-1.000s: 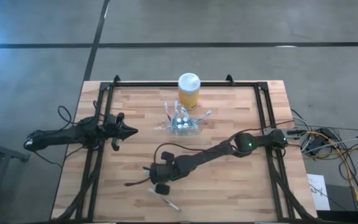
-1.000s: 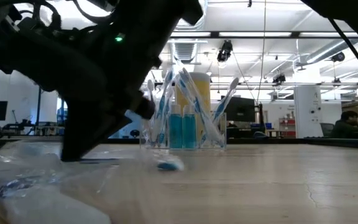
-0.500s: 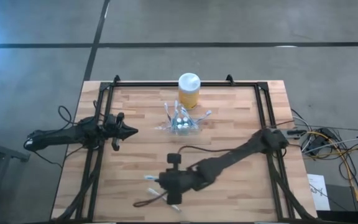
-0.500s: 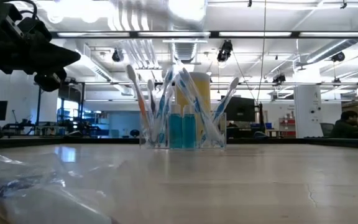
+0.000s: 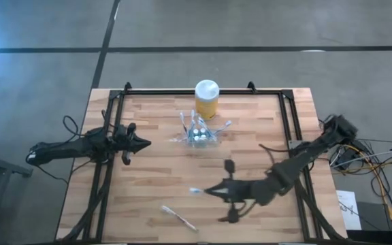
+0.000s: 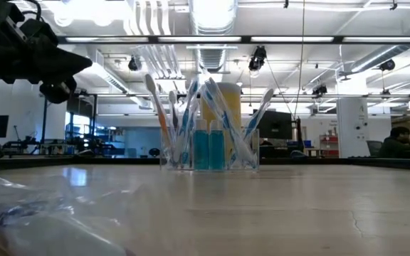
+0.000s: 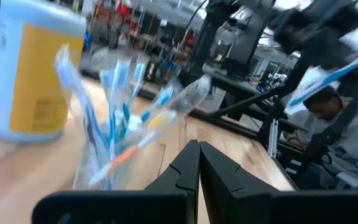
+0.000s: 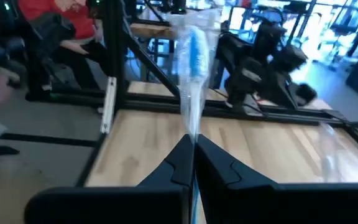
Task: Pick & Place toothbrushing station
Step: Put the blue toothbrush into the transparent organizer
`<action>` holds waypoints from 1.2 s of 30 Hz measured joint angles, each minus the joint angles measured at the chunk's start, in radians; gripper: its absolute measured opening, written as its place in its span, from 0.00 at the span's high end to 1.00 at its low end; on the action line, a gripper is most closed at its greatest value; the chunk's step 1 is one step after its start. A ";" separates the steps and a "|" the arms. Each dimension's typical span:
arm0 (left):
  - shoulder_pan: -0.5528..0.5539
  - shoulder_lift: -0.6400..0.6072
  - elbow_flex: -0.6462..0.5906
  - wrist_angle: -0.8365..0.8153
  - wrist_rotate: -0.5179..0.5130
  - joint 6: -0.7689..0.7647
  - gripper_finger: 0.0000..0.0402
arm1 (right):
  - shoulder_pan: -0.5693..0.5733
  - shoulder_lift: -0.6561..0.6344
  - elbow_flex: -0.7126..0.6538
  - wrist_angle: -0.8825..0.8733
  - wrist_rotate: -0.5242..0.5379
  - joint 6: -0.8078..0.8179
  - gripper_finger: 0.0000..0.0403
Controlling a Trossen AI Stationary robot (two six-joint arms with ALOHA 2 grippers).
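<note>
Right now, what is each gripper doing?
Left gripper: shut, holding nothing.
Right gripper: shut on a wrapped toothbrush.

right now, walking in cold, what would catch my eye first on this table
The see-through toothbrushing station, bristling with blue, pink and white brushes, stands near the table's far edge, just in front of a yellow jar with a white lid. Nearer the front, the right gripper is shut on a wrapped toothbrush held above the wood, and another toothbrush lies loose by the front edge. The left gripper waits shut at the left side.
</note>
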 joint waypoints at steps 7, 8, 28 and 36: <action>0.001 0.003 0.000 0.020 0.057 0.195 0.97 | -0.041 -0.119 -0.380 0.391 0.005 -0.082 0.98; 0.000 0.004 0.000 0.019 0.093 0.240 0.97 | -0.049 -0.125 -0.423 0.459 0.004 -0.083 0.98; -0.003 0.116 0.020 0.260 0.103 0.271 0.96 | -0.258 -0.051 -0.647 1.008 -0.184 -0.245 0.98; -0.025 0.264 0.107 0.268 0.103 0.276 0.72 | -0.300 0.050 -0.546 0.997 -0.294 -0.315 0.98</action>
